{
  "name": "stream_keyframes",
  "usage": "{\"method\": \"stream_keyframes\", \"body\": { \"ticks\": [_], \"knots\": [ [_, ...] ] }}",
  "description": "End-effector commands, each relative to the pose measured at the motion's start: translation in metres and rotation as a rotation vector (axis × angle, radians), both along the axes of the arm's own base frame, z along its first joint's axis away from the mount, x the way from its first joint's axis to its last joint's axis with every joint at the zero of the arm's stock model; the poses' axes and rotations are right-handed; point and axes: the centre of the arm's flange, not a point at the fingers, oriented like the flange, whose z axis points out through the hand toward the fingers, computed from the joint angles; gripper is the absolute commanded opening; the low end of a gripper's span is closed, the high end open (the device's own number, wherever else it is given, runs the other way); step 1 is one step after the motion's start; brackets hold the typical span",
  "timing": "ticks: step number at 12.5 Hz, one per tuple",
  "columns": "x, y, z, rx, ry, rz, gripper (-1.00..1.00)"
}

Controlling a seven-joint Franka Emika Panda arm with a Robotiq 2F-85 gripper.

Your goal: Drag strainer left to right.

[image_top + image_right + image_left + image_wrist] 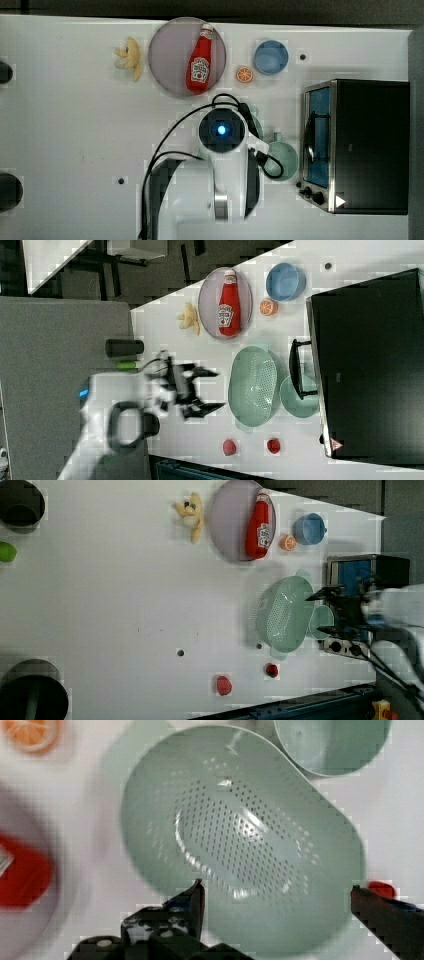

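Two black fingers (197,902) of the gripper (277,900) stand spread wide with nothing between them, hanging above the strainer (240,840) without touching it; in the wrist view one fingertip sits over the strainer's rim and the other past its rounded end. The strainer lies mouth-up on the white table (125,605), directly under the tool. It is an oblong with rounded ends and a grid of small holes across its floor. In the right view the strainer (253,386) has its long axis running up and down the picture, with small tab handles at either end, and the gripper (212,389) appears toward the right view's left of it, the fingers pointing at its long side. In the left view the strainer (285,615) also runs roughly up and down the picture, slightly tilted, and the gripper (327,611) appears at its far side, toward the left view's right. Just beyond the strainer from the tool in the right view sits the round mint mug (299,396), touching or nearly touching the strainer's side, and past that the toaster oven (367,365). Farther off from the gripper lie a blue bowl (285,281), an orange slice (268,307) and a ketchup bottle (229,303) resting on a grey plate (207,305).
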Motion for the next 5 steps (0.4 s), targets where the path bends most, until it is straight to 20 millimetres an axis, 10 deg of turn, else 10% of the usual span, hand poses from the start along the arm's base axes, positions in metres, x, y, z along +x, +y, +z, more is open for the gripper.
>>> {"method": "stream_keyframes", "body": {
  "ticks": [1,5],
  "knots": [
    [-0.022,-0.004,0.114,0.082,-0.088,0.243,1.00],
    [-0.051,-0.005,0.223,0.090,-0.066,0.344,1.00]
  ]
}}
